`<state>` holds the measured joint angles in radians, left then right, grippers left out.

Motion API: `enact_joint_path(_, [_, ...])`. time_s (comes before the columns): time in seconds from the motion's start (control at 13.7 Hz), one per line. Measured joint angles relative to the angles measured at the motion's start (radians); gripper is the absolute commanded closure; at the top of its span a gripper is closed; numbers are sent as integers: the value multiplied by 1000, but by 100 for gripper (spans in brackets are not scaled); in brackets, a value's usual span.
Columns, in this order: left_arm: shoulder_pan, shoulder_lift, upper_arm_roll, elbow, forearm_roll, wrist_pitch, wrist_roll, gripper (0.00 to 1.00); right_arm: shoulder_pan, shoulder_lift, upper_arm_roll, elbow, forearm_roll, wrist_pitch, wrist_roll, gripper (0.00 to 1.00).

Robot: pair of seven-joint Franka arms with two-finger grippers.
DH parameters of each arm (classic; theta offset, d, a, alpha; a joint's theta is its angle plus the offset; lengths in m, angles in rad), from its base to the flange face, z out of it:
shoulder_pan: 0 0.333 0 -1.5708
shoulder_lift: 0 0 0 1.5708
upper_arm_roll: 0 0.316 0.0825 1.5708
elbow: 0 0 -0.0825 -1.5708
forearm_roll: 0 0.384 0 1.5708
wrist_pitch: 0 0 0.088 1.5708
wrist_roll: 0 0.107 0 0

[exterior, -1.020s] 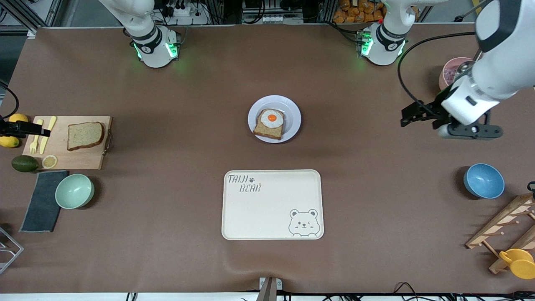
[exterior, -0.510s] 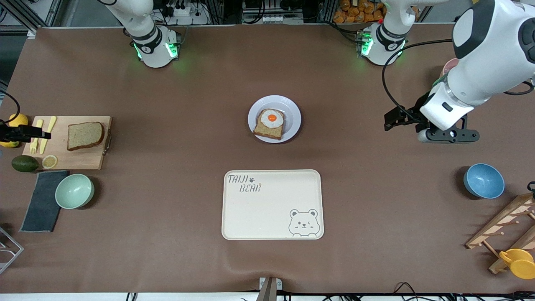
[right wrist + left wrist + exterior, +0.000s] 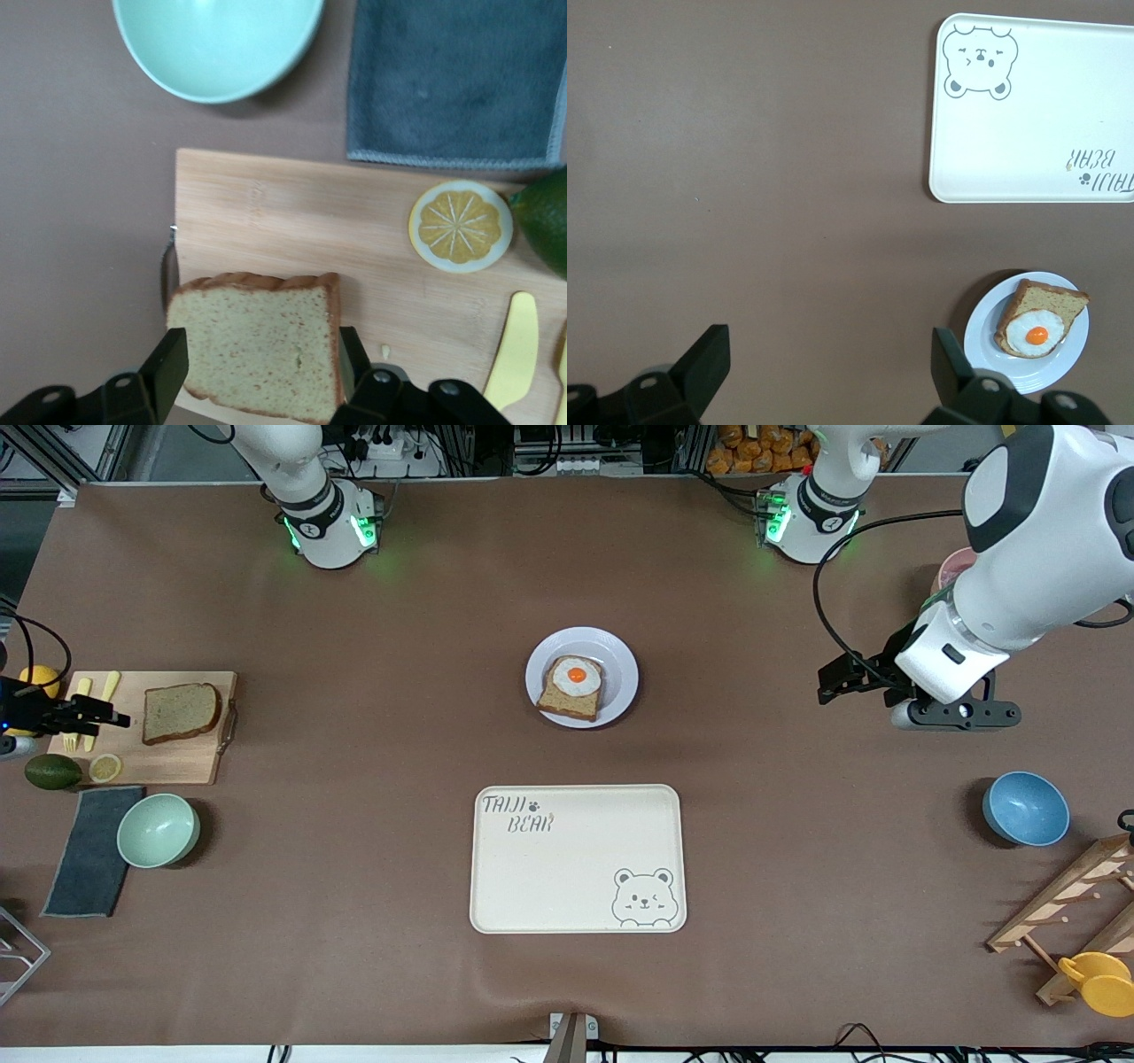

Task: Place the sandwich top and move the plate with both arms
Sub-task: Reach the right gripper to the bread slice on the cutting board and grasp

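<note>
The sandwich top (image 3: 182,713), a plain brown bread slice, lies on a wooden cutting board (image 3: 177,760) at the right arm's end of the table. My right gripper (image 3: 115,716) hovers over the board. In the right wrist view it (image 3: 259,367) is open, one finger at each side of the sandwich top (image 3: 257,341). The plate (image 3: 620,664) stands mid-table and carries a bread slice with a fried egg (image 3: 571,688). My left gripper (image 3: 830,682) hangs open over bare table toward the left arm's end. The left wrist view shows it (image 3: 828,367) wide open with the plate (image 3: 983,332) off to one side.
On the board lie a yellow fork and knife (image 3: 93,708) and a lemon slice (image 3: 104,767). Beside it are an avocado (image 3: 51,771), a grey cloth (image 3: 89,850) and a mint bowl (image 3: 158,830). A cream bear-print tray (image 3: 576,868) lies nearer the camera than the plate. A blue bowl (image 3: 1025,808) and wooden rack (image 3: 1063,903) stand at the left arm's end.
The right gripper has moved in over the board toward the sandwich top and its jaws have narrowed. The left arm swung a little toward the plate, then held still.
</note>
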<state>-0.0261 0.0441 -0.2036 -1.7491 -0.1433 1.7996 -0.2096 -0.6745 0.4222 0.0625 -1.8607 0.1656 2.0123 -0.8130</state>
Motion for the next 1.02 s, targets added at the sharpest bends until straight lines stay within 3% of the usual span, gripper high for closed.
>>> enact_joint_path(0.36, [0,2,0,0,0,0,0,0,-36,62,0,-3,13,36,-8,32])
enact_joint_path(0.8, [1,3,1,0,0,1,0,0,-42,75,0,-48,25,62,-12,34])
enact_joint_path(1.02, [1,8,1,0,0,1,0,0,-44,80,0,-49,27,80,-43,39])
